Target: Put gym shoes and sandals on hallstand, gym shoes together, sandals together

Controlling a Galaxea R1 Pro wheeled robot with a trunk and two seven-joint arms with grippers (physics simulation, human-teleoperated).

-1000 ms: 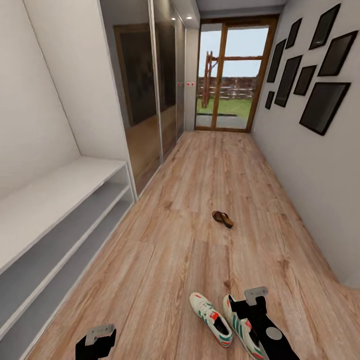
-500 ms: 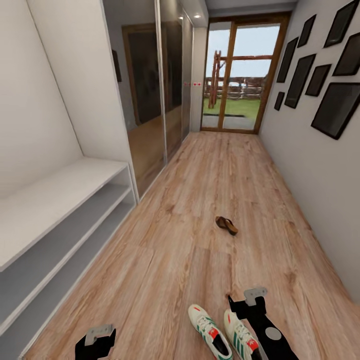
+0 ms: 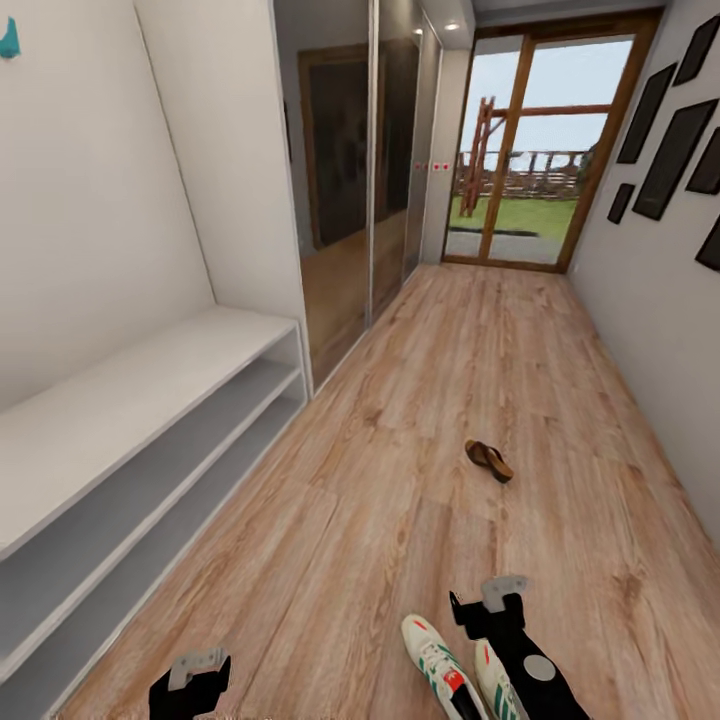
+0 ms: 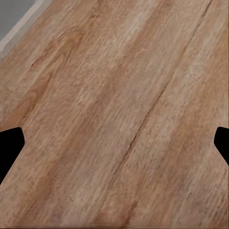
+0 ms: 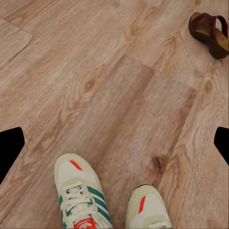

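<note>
Nearest, both gym shoes [image 3: 450,675] lie side by side on the corridor floor [image 3: 400,480], just beside the right claw [image 3: 490,600], fingers spread, empty. The left claw [image 3: 190,672] hangs spread over bare planks. Farther on, one sandal [image 3: 489,460] lies alone mid-corridor. The hallstand [image 3: 130,400] lines the floor's left edge, empty. Risk: descending misaligned, the claw could nudge one shoe away.

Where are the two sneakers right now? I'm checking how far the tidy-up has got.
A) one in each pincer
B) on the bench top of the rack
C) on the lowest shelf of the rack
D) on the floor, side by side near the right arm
D: both sneakers lie side by side on the wood floor beside the right pincer; the rack holds no shoes in the part that shows.
</note>
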